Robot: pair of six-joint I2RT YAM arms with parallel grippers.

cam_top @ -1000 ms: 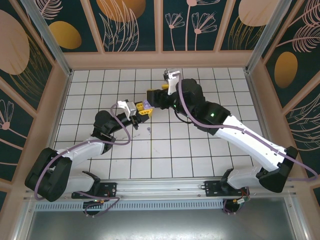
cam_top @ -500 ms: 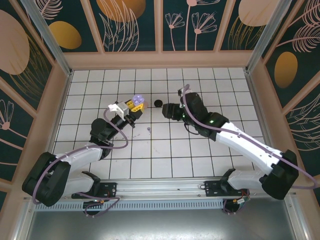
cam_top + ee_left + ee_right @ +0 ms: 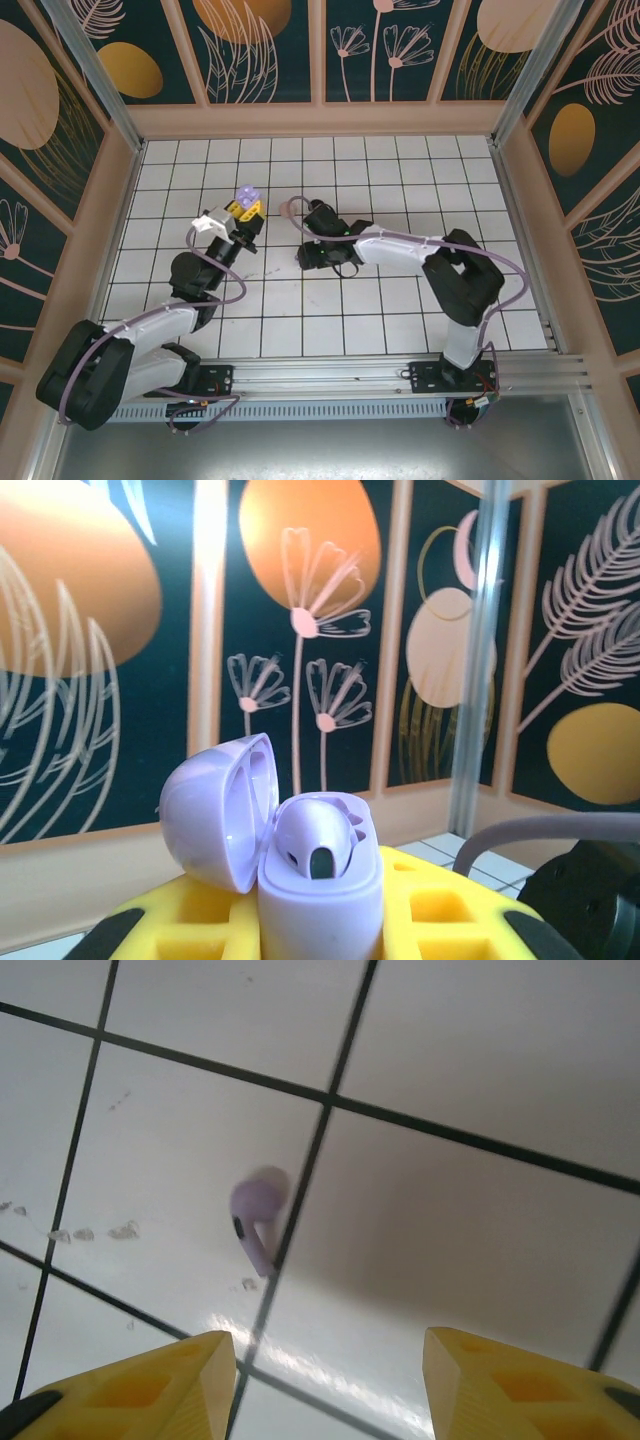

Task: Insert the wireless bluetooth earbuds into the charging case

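My left gripper [image 3: 244,208] is raised over the left-middle tiles and is shut on an open lilac charging case [image 3: 320,895]. The case's lid [image 3: 213,810] is tipped back to the left, and one lilac earbud [image 3: 314,838] sits in its well. The yellow fingers [image 3: 450,915] press the case from both sides. A second lilac earbud [image 3: 256,1210] lies loose on a white tile beside a grout line. My right gripper [image 3: 325,1385] hangs just above it, pointing down. It is open, with the earbud beyond its fingertips and nothing between them. From above, this gripper [image 3: 304,259] sits low at the table's middle.
The white tiled floor [image 3: 400,300] is boxed in by low wooden walls with patterned panels behind. The right arm [image 3: 420,245] folds across the middle of the table, its cable looping near the left gripper.
The right arm swung down to the loose earbud, its jaws narrowing. The left gripper carried the case a little left and back.
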